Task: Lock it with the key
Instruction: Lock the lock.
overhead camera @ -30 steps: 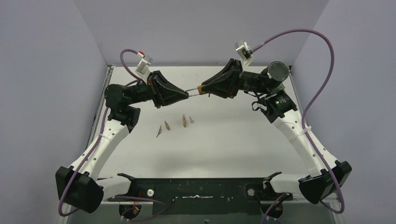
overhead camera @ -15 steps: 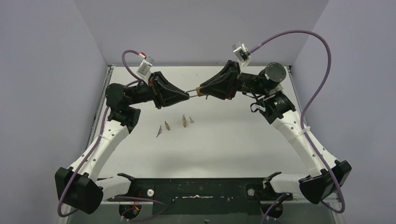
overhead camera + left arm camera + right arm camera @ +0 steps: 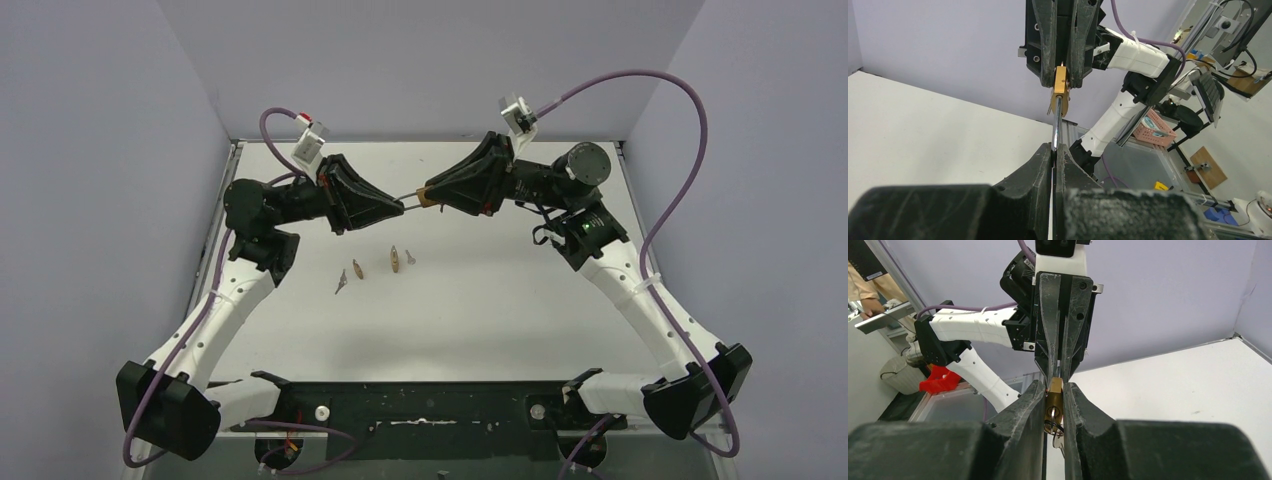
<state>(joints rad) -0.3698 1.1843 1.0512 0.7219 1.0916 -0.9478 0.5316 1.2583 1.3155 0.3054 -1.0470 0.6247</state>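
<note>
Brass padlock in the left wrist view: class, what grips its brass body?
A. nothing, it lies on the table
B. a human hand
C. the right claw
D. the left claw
C: the right claw clamps the body of the brass padlock, while the left claw pinches only its steel shackle.

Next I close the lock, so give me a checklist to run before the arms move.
1. Left jaws shut on the shackle: ok.
2. Right jaws clamped on the padlock: ok.
3. Padlock held in the air above the table: ok.
4. Key-like piece under the padlock seated in the keyhole: cannot tell.
5. Small loose items lie on the table, apart from both arms: ok.
</note>
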